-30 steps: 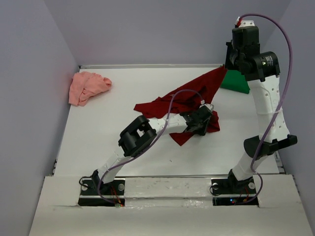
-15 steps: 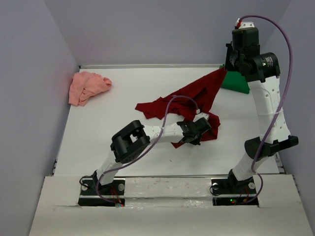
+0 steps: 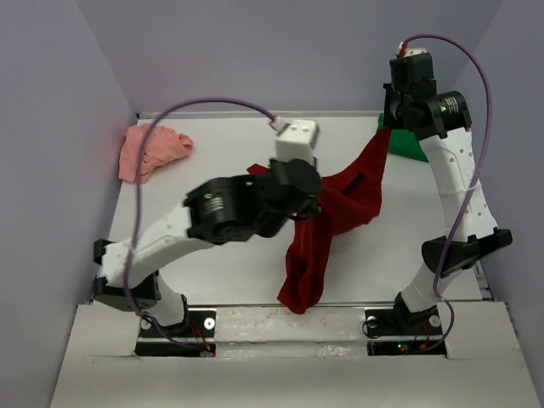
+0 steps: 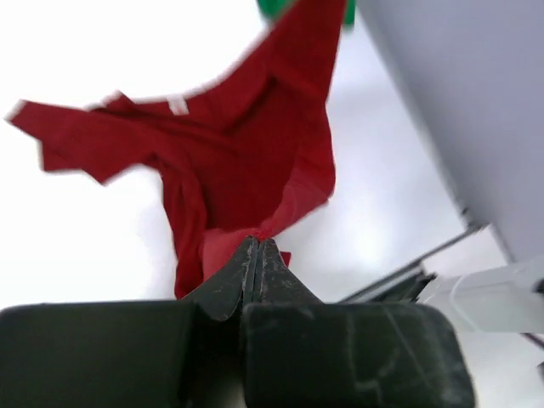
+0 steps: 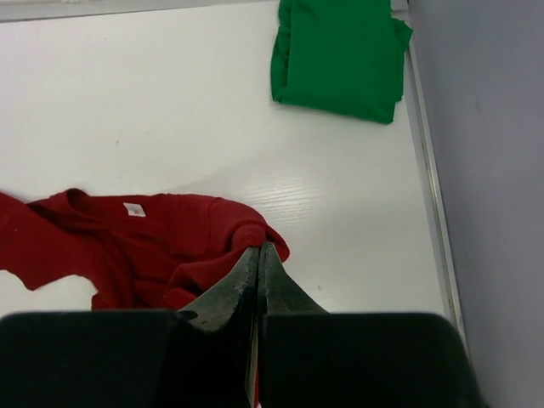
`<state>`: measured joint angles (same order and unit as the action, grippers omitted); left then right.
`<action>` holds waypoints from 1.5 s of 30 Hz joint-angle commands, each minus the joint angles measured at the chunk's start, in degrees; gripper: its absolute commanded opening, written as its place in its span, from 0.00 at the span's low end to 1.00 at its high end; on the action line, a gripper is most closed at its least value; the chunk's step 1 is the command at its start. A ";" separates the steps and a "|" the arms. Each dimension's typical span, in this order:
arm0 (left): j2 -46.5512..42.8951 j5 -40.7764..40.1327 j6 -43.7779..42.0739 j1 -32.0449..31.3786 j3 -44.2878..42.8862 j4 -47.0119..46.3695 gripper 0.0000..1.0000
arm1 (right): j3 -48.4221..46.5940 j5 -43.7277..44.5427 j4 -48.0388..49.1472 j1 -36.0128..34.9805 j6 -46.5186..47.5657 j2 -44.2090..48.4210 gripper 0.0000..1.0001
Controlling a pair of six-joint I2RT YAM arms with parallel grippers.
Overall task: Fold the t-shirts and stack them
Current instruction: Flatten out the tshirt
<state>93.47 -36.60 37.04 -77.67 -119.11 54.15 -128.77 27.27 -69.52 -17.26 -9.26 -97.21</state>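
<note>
Left gripper [image 4: 257,243]: you are clamping it closed, left arm [image 3: 161,238] lifted high.
Right gripper [image 5: 257,248]: you are clamping it closed, right arm [image 3: 459,183] stretched forward.

We see the table [image 3: 221,144] from high above its near edge. Both wrist cameras look down on it from well above. All three views share the dark red t-shirt [image 3: 353,191].
</note>
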 commanded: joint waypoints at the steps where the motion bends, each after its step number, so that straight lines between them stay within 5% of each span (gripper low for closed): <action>1: -9.70 -11.57 -1.79 2.42 -4.46 10.71 0.00 | -0.87 2.61 3.07 0.29 -0.67 0.79 0.00; 9: -23.06 -9.81 -1.70 14.72 5.01 10.80 0.00 | 2.10 13.33 3.07 0.29 -0.94 4.74 0.00; 25: -35.45 -11.12 -0.12 17.20 17.68 10.89 0.00 | 9.68 16.07 6.06 -4.44 0.37 22.84 0.00; 33: -31.69 -20.00 -8.28 17.90 4.96 10.80 0.00 | 1.08 9.92 12.99 -10.17 10.99 23.30 0.00; 38: -25.18 -22.02 -15.50 17.90 -12.97 9.32 0.00 | -12.29 13.49 18.52 -16.21 16.88 18.55 0.00; 45: -27.37 -24.04 -16.38 17.90 -8.34 7.29 0.00 | -8.08 20.11 23.90 -20.71 23.58 24.69 0.00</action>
<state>66.74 -57.08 22.35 -59.94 -130.69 63.88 -137.25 42.65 -52.82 -36.42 9.39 -77.03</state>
